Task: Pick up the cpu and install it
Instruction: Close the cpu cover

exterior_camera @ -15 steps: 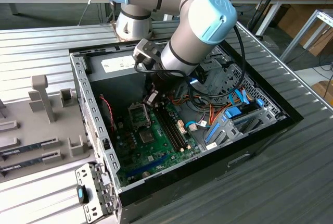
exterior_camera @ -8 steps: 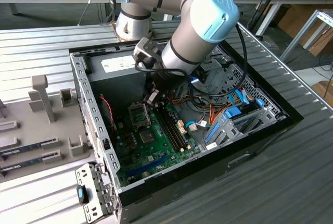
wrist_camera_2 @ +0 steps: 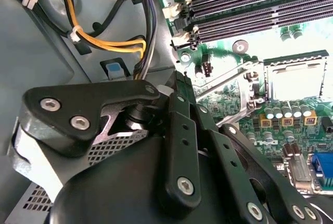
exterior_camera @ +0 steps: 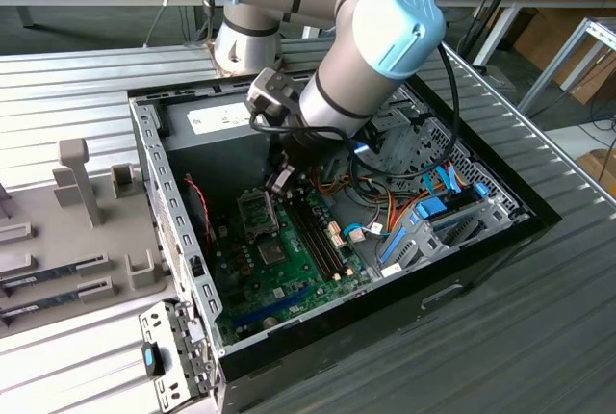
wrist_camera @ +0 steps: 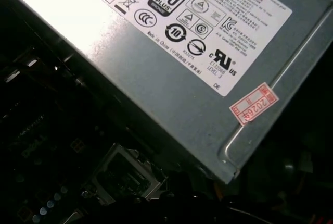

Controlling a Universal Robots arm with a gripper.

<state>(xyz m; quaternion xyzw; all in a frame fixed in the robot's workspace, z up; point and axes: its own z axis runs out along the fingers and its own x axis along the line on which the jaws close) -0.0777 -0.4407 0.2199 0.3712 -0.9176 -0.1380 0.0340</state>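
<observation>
I am reaching down into the open computer case [exterior_camera: 173,231], a big metal box lying on its side. Inside it lies the green motherboard [exterior_camera: 289,270], with long dark memory slots [exterior_camera: 318,236], a grey power-supply box [exterior_camera: 221,120] at the far end, and a bunch of orange, red and blue wires [exterior_camera: 404,207] toward the exterior view's right. My claw [exterior_camera: 282,181] hangs just above the board, close to the square socket [exterior_camera: 258,212]. In the second wrist view I see my own black claw parts [wrist_camera_2: 177,146] up close, so I cannot tell if my claw is apart or together. That view also shows the socket [wrist_camera_2: 294,81] with its metal frame lifted up, and something pale and square sits in it; I cannot tell if that is the cpu. Yellow wires [wrist_camera_2: 112,44] show there too. The first wrist view shows the power-supply box [wrist_camera: 208,73] with its white label [wrist_camera: 197,21] and a red sticker [wrist_camera: 253,104], which the exterior view does not make clear.
</observation>
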